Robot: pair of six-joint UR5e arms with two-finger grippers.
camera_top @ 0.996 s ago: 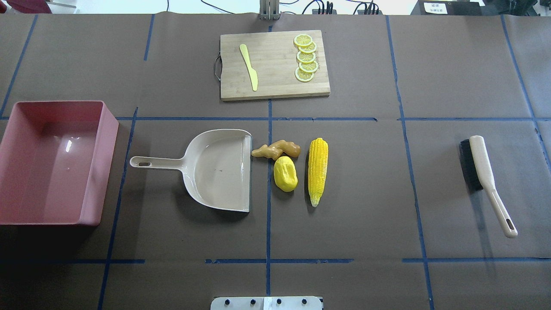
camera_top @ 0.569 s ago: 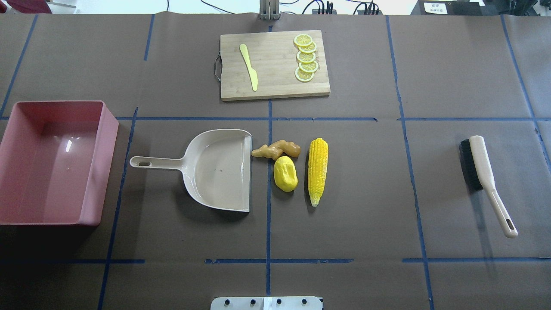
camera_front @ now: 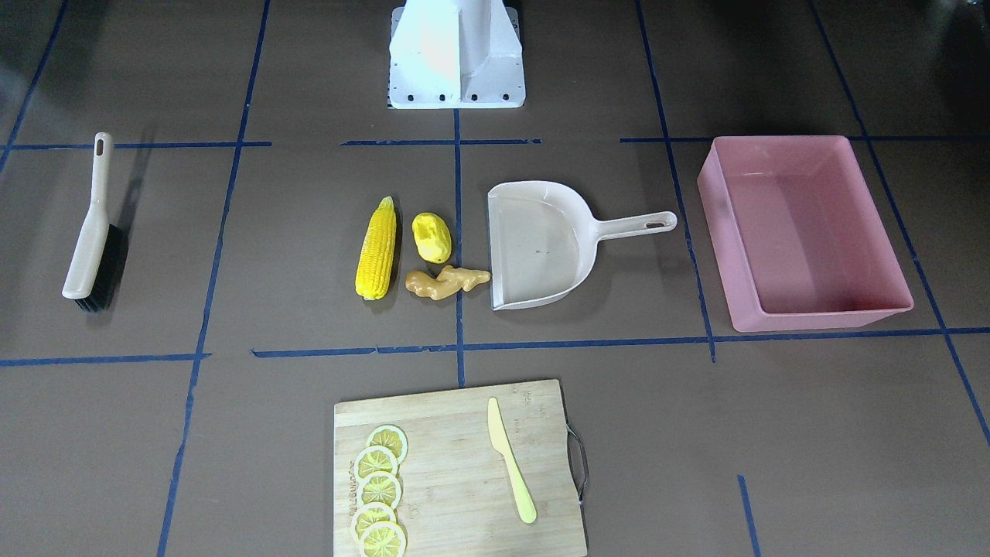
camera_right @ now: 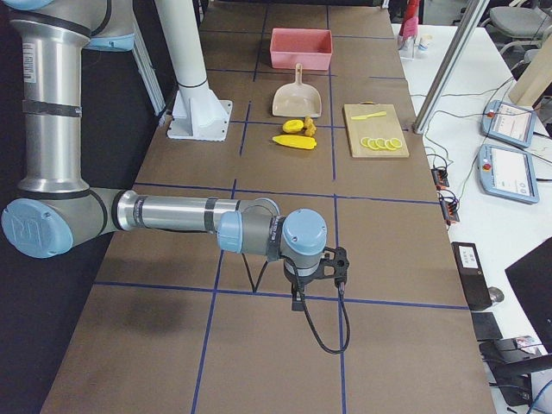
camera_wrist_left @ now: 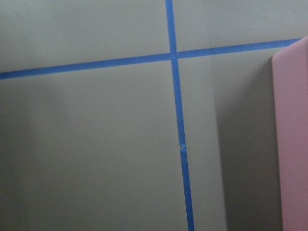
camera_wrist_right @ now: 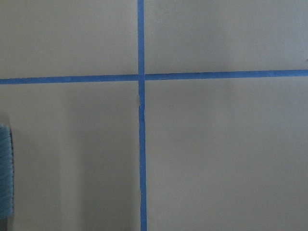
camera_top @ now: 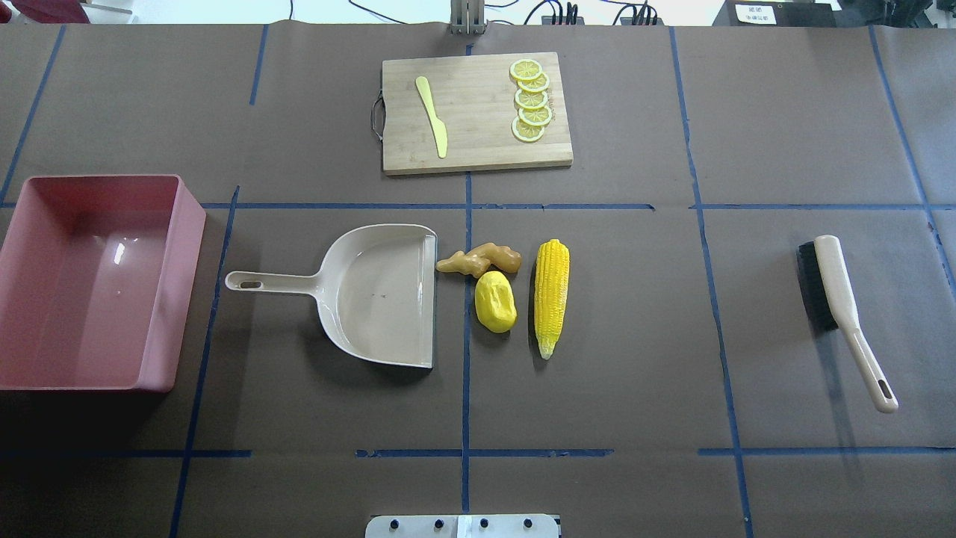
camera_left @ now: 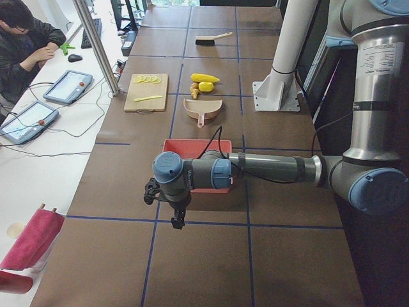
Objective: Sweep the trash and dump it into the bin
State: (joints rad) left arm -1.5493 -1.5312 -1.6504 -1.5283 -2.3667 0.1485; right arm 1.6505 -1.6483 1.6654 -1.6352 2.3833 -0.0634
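The corn cob (camera_top: 552, 297), the yellow oval fruit (camera_top: 496, 301) and the ginger root (camera_top: 479, 261) lie together on the table, just right of the beige dustpan's (camera_top: 373, 299) open edge. They also show in the front-facing view: corn (camera_front: 377, 247), fruit (camera_front: 431, 237), ginger (camera_front: 446, 281). The pink bin (camera_top: 179, 284) stands at the far left, with nothing in it. My left gripper (camera_left: 174, 214) hangs over the table beside the bin. My right gripper (camera_right: 317, 285) hangs beyond the brush. I cannot tell whether either is open or shut.
A beige brush (camera_top: 836, 299) with black bristles lies at the right. A wooden cutting board (camera_top: 478, 142) with lemon slices and a pale knife sits at the back. The bin's corner (camera_wrist_left: 293, 144) shows in the left wrist view.
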